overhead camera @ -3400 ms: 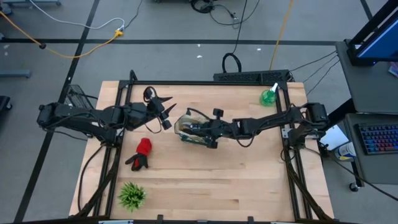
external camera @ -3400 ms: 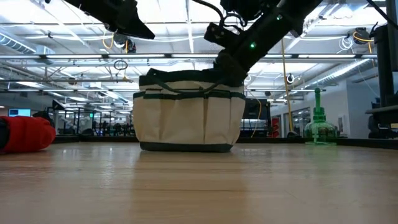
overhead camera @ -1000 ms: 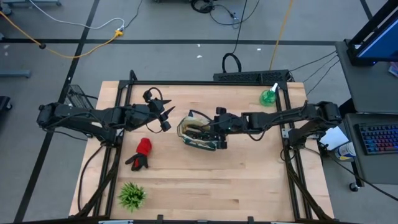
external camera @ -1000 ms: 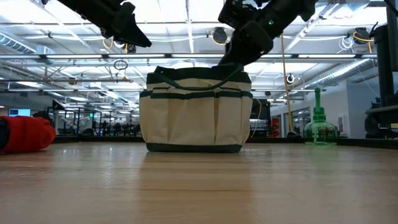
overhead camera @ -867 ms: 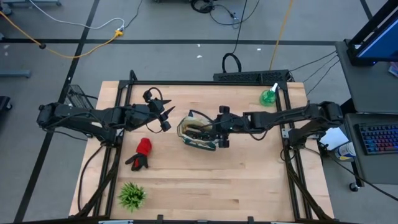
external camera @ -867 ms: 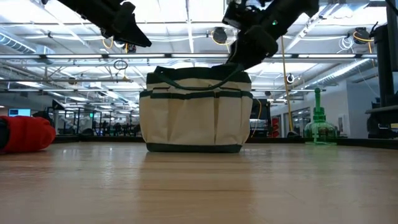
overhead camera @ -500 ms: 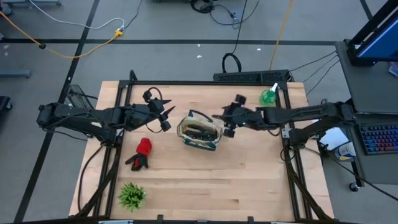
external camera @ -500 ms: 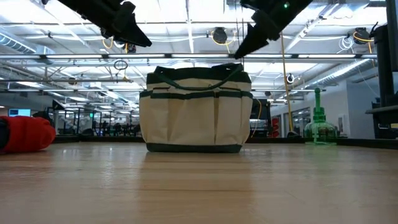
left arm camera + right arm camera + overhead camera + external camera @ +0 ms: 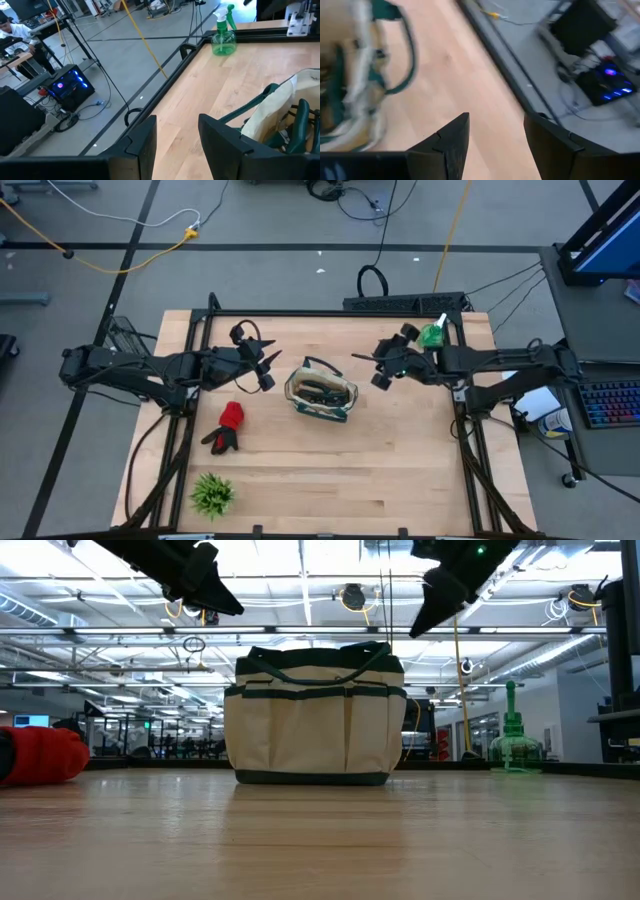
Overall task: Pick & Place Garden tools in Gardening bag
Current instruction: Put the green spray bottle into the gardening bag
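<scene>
While both arms hang above the table (image 9: 400,470), one gardening bag (image 9: 320,391) stands upright near its middle, cream canvas with dark green trim and looped handles. From above, its open mouth shows dark tool shapes inside, though how many cannot be told. One red-and-black glove (image 9: 227,426) lies on the wood to the left of the bag and a little nearer, well apart from it; at table height its red bulk shows at the left edge. One green spray bottle (image 9: 433,334) stands upright at the far right corner, beside the table's frame. One spiky green tuft plant (image 9: 211,494) sits at the near left corner.

Just left of the bag, the left gripper (image 9: 268,367) hovers in the air with its fingers spread apart and nothing between them. To the right of the bag, between it and the spray bottle, the right gripper (image 9: 366,369) is raised clear of the bag, its fingers likewise parted and empty.
</scene>
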